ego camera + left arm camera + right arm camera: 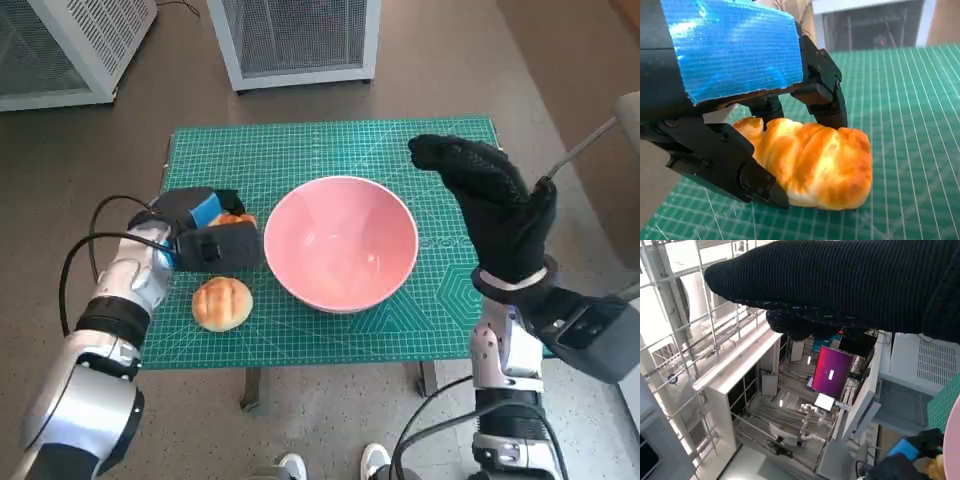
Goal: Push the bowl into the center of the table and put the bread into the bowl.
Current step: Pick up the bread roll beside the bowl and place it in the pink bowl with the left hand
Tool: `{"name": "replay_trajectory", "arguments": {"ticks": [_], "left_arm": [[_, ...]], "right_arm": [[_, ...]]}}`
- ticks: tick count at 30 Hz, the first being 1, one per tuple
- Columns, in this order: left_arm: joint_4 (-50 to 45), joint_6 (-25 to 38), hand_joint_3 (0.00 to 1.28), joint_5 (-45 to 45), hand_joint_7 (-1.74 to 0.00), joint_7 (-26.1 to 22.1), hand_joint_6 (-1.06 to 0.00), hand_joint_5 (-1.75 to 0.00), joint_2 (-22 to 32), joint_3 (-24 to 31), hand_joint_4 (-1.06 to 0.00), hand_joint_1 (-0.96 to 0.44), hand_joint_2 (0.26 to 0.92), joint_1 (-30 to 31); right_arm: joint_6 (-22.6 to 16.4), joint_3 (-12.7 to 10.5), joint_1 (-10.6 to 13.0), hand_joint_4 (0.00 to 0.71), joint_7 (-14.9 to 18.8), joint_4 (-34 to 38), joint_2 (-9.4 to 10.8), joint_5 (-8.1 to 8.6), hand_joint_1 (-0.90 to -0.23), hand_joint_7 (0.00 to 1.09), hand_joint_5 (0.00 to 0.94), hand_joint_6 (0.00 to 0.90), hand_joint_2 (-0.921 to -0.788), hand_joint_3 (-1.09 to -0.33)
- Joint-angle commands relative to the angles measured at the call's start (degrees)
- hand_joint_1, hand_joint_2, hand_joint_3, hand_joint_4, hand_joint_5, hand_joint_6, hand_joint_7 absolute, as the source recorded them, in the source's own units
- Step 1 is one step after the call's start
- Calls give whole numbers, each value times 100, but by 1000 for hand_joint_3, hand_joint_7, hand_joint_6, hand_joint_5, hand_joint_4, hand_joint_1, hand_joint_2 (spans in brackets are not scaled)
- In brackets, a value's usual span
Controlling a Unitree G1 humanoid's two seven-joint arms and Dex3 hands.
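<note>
Bread [815, 165] lay loosely enclosed by the left hand [205, 238], unlifted; the bowl [340, 243] beside risked a bump; right hand [490, 205] hovered spread, empty.

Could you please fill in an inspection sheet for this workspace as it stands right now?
Surface: green cutting mat covering the small table.
Job's things: pink bowl near the centre, empty; round bread roll on the mat; croissant-like bread on the mat.
Clutter: nothing seen.
Hands: left hand closing around the croissant-like bread; right hand raised, holding nothing.
Cables: black cable looping by the left forearm.
Surroundings: white mesh cabinets; a person's shoes.
</note>
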Motion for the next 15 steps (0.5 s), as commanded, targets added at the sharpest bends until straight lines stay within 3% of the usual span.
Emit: {"name": "replay_trajectory", "arguments": {"ticks": [1,6,15], "left_arm": [[-838,102,61,-147,-1113,-10,-632,-1194,236,269,-705,0,920,95],[-3407,308,58,-364,-1186,-32,-616,-1119,561,938,-721,0,920,896],[-5423,446,34,-200,-1191,-155,-624,-1051,483,1270,-770,1,920,1563]], "right_arm": [[61,17,138,351,29,11,22,30,-463,617,2,-1,-921,-459],[60,28,139,352,92,58,20,58,-465,612,1,-1,-921,-459],[98,40,134,350,118,54,21,85,-462,605,0,-1,-921,-464]]}}
